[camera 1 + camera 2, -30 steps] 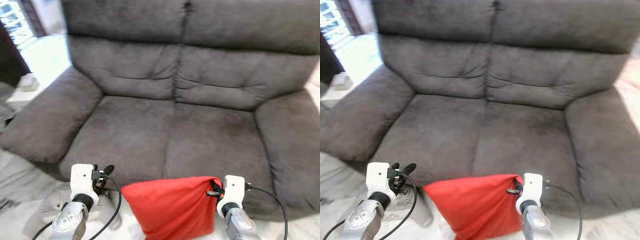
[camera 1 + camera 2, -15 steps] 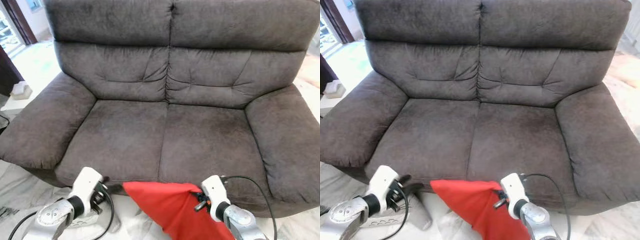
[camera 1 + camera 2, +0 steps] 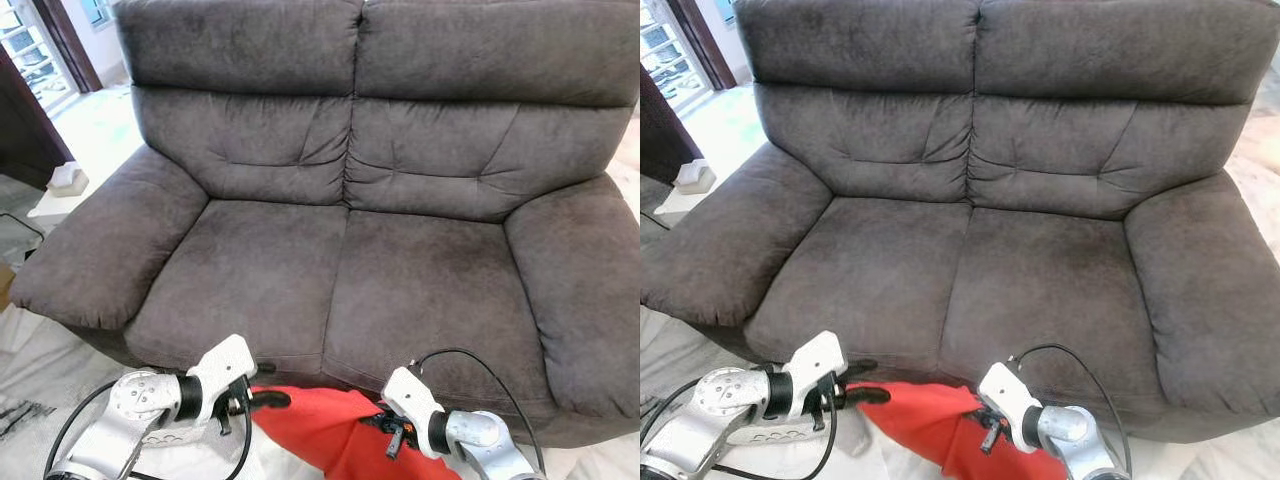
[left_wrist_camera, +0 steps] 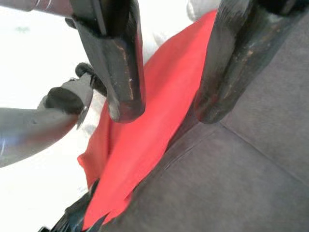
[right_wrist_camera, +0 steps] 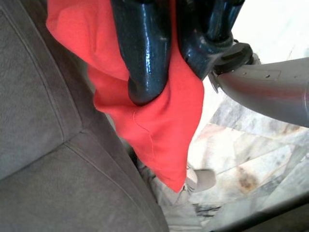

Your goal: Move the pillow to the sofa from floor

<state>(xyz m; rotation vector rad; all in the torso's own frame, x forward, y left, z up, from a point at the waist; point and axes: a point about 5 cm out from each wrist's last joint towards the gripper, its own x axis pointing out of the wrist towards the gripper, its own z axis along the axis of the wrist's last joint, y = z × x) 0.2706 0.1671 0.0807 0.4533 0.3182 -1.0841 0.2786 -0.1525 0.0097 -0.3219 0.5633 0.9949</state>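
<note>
From the left eye view, the red pillow (image 3: 335, 440) is hanging just below the front edge of the grey sofa (image 3: 340, 270), not yet on the seat. The left end effector (image 3: 262, 398) is reaching toward its near corner, and the right end effector (image 3: 385, 425) is meeting the opposite edge.

In the left wrist view, the left fingers (image 4: 118, 58) are standing apart, straddling the red cloth without pinching it.

In the right wrist view, the right fingers (image 5: 145, 48) are clamping a fold of the pillow (image 5: 154, 125), which is drooping limply. It looks soft and light; pinching cloth near a corner should hold.
</note>
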